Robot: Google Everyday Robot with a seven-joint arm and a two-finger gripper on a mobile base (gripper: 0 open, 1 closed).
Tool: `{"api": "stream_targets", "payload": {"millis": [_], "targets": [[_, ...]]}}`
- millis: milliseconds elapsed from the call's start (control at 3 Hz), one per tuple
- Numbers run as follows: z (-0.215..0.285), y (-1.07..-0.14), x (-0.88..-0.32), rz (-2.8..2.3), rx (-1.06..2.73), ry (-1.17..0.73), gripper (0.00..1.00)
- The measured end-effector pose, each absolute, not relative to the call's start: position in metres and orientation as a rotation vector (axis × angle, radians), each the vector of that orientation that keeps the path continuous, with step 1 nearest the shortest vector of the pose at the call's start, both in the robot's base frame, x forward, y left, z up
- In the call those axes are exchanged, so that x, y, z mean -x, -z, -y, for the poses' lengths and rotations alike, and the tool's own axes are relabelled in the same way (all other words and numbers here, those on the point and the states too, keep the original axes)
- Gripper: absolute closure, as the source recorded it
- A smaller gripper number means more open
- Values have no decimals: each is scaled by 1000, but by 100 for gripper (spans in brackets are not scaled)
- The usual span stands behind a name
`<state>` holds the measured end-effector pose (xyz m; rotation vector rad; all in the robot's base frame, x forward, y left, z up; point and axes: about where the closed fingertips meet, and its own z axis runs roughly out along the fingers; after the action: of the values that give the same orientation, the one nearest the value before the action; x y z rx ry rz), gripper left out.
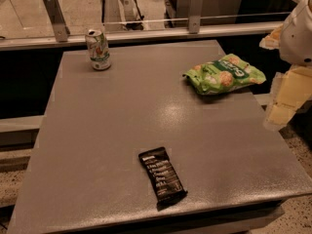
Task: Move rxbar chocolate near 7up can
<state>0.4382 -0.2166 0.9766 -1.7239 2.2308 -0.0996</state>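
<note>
— Where is the pincer (pixel 280 110)?
— At the far right, hanging beside the right edge of the grey surface (pixel 97 130), below the arm's white housing. It is pale and yellowish.
— Open or closed?
— Open. It touches none of the things on the surface.
— And the rxbar chocolate (pixel 162 180)?
— It lies flat near the front edge, a little right of centre. The black wrapper has its white text facing up, and its long side is angled slightly.
— The 7up can (pixel 99 49)?
— It stands upright at the back left corner, well apart from the bar.
— Anything else?
— A green snack bag (pixel 224 73) lies at the back right. It is the thing nearest the pincer, though still apart from it.
</note>
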Motion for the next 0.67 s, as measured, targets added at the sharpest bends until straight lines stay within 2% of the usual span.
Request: {"api": "stream_targets", "payload": {"millis": [667], "targets": [[212,-975,-437,-2219,1723,63,0]]}}
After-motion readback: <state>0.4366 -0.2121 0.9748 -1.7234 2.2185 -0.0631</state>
